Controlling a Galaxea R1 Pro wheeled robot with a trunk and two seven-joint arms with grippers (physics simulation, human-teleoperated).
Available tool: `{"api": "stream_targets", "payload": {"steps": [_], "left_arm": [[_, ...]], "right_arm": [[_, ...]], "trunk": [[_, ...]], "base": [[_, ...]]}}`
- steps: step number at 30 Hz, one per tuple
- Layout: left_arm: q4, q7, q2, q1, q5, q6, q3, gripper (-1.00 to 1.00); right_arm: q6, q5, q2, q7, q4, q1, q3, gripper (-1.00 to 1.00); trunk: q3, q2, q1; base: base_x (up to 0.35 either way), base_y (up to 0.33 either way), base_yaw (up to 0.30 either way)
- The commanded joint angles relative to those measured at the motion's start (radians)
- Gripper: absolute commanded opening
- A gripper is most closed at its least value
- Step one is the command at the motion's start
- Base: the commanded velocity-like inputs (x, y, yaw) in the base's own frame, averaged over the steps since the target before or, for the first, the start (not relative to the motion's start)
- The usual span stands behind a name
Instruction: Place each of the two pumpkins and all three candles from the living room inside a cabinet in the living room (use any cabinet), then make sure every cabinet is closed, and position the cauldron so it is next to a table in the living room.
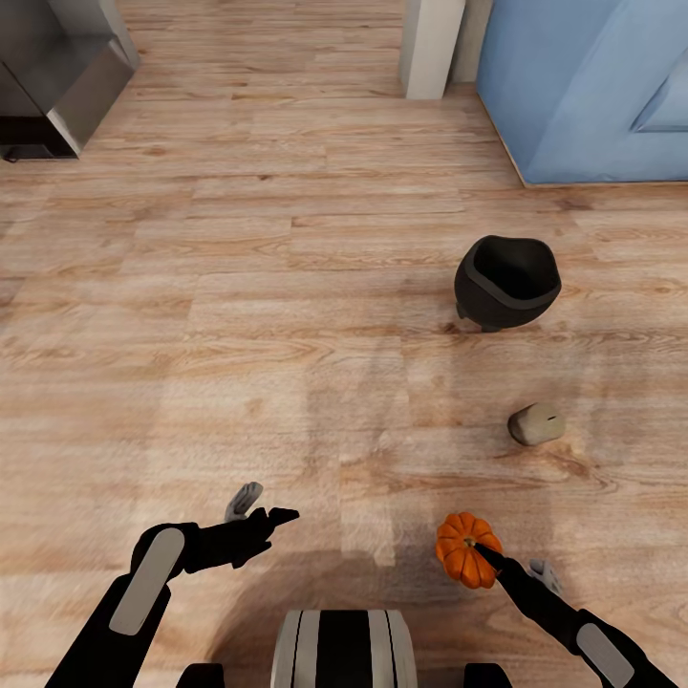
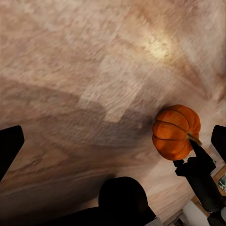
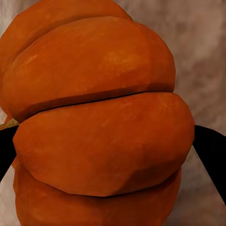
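Note:
An orange ribbed pumpkin (image 1: 464, 551) hangs just above the wooden floor at the lower right, with my right gripper (image 1: 505, 564) shut on it. Close up, the pumpkin (image 3: 103, 70) sits between the two dark fingertips (image 3: 212, 153). The left wrist view has the same pumpkin (image 2: 176, 132) off to one side. My left gripper (image 1: 263, 508) is open and holds nothing, low at the left; its fingers (image 2: 9, 146) spread wide over bare floor. The black cauldron (image 1: 506, 282) stands upright on the floor further ahead on the right. A beige candle (image 1: 535, 423) stands upright between cauldron and pumpkin.
A grey glossy low piece of furniture (image 1: 53, 81), possibly the table, stands at the far left corner. A blue panel (image 1: 592, 86) and a white post (image 1: 430, 43) close off the far right. Wooden floor (image 1: 287, 315) stretches open across the middle.

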Motion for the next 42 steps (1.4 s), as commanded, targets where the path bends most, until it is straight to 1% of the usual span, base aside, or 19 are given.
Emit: {"api": "stream_targets", "payload": {"steps": [1,3,15,29,35,37,42], "left_arm": [[-0.001,0.010,0.000,0.000,0.011,0.003,-0.001,1.00],[-0.001,0.010,0.000,-0.001,0.011,0.003,0.000,1.00],[-0.001,0.010,0.000,-0.001,0.011,0.003,0.001,1.00],[-0.001,0.010,0.001,-0.001,0.011,0.003,0.001,1.00],[-0.001,0.010,0.001,-0.001,0.011,0.003,0.001,1.00],[-0.001,0.010,0.001,0.000,0.011,0.003,0.001,1.00],[-0.001,0.010,0.000,-0.001,0.012,0.003,0.000,1.00]], "right_arm": [[0.004,0.001,0.000,-0.064,0.002,0.000,0.004,-1.00],[0.004,0.001,0.000,-0.064,0.002,0.000,0.004,-1.00],[0.004,0.001,0.000,-0.064,0.002,0.000,0.004,-1.00],[0.004,0.001,0.000,-0.062,0.002,0.000,0.004,-1.00],[0.006,0.001,0.000,-0.049,0.002,0.000,0.004,-1.00],[0.006,0.000,0.000,-0.032,0.002,0.000,0.004,-1.00],[0.006,0.000,0.000,0.038,0.002,0.000,0.003,-1.00]], "trunk": [[-0.001,0.000,0.000],[0.007,0.000,-0.001],[0.007,0.000,-0.001],[0.061,0.004,-0.007],[0.084,0.005,-0.010],[0.092,0.005,-0.011],[0.112,0.007,-0.013]], "base": [[0.000,0.000,0.000],[0.000,0.000,0.000],[0.000,0.000,0.000],[0.000,0.000,0.000],[0.000,0.000,0.000],[0.000,0.000,0.000],[0.000,0.000,0.000]]}}
